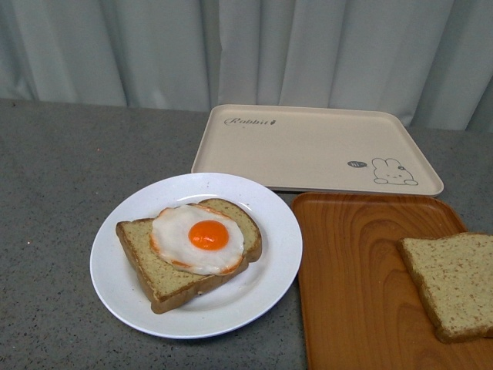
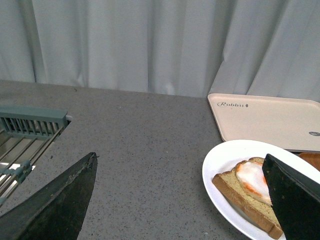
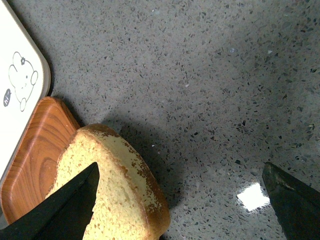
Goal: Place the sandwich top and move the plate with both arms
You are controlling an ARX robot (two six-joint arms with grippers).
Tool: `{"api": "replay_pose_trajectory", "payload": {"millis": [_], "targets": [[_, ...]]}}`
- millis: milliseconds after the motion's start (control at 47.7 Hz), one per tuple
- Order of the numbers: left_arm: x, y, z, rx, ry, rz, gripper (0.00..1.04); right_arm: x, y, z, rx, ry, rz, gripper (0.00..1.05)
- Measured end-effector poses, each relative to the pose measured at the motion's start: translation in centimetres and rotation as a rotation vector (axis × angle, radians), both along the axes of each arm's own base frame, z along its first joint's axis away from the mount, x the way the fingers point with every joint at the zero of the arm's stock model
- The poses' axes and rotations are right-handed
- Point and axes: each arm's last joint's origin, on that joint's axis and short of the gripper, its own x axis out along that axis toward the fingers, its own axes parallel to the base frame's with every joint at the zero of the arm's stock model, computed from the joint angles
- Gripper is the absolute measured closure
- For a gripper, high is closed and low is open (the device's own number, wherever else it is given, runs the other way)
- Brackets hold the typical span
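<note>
The sandwich top [image 1: 451,283] is a plain brown slice lying on the wood-grain tray [image 1: 362,285] at the right; the right wrist view shows the sandwich top [image 3: 112,192] hanging over the tray's edge. The white plate [image 1: 123,285] holds a brown slice with a fried egg [image 1: 199,237]. No arm shows in the front view. My left gripper [image 2: 182,200] is open over the grey table, beside the plate [image 2: 220,165]. Open too, my right gripper [image 3: 180,205] has one finger [image 3: 70,205] over the sandwich top and the other over bare table.
A beige rabbit tray [image 1: 316,146] lies behind the plate and the wood-grain tray. A grey metal rack [image 2: 27,135] sits at the table's left in the left wrist view. White curtains [image 1: 246,46] close off the back.
</note>
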Motion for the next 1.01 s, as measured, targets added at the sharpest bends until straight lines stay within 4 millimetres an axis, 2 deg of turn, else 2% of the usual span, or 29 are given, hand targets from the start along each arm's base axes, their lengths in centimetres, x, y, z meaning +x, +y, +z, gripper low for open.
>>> {"api": "replay_pose_trajectory", "payload": {"millis": [377,650,1007], "targets": [[0.0,0.0,0.0,0.0,0.0,0.0,0.06,1.4,1.5,-1.4,0.035,0.05,0.042,0.09],[0.0,0.0,0.0,0.0,0.0,0.0,0.06,2.7,3.1,-1.3,0.031,0.03,0.086,0.09],[0.0,0.0,0.0,0.0,0.0,0.0,0.06,3.4,4.2,-1.7,0.041,0.021,0.108,0.09]]}}
